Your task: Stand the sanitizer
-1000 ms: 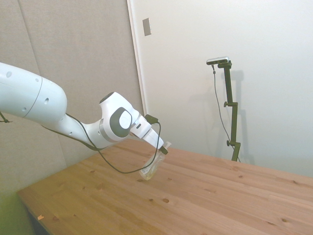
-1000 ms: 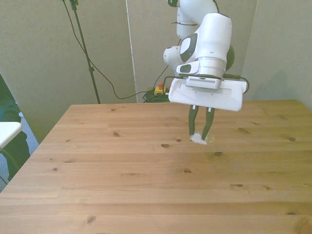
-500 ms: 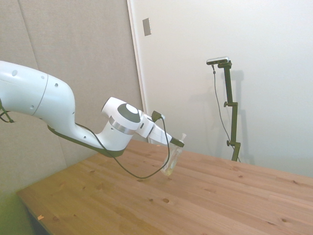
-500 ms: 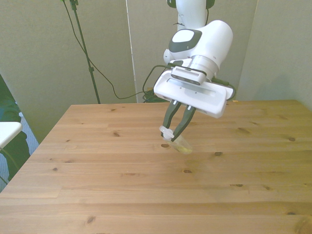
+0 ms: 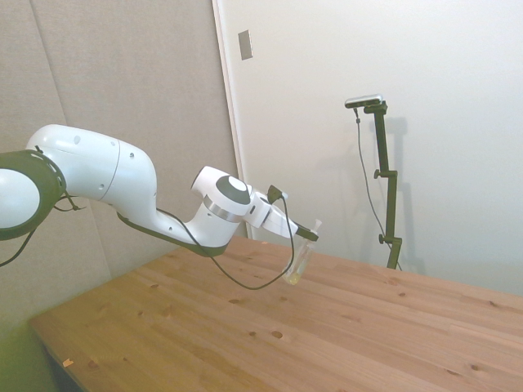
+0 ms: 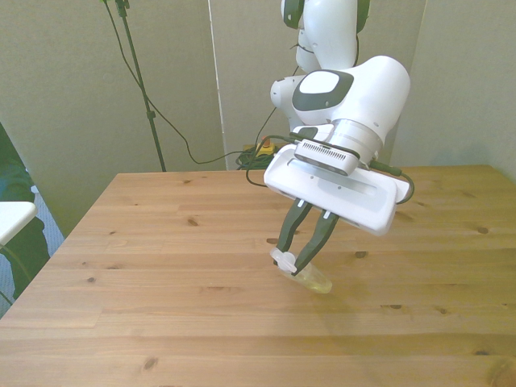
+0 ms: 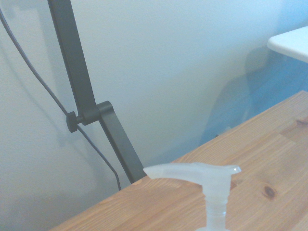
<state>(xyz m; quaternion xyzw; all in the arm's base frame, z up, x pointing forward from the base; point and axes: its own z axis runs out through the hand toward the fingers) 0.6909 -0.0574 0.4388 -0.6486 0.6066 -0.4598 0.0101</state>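
Above the wooden desk, the end effector holds the sanitizer tight near its white pump top. It hangs tilted, bottom end low.

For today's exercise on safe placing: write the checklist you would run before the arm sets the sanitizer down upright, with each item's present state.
1. Gripper shut on the sanitizer, near its pump neck: ok.
2. Sanitizer upright: not ok; the front view shows it tilted, pump top toward that view's left.
3. Base touching the table: cannot tell; it looks slightly lifted.
4. Wood below the bottle bare: ok.
5. Pump top intact: ok in the wrist view.
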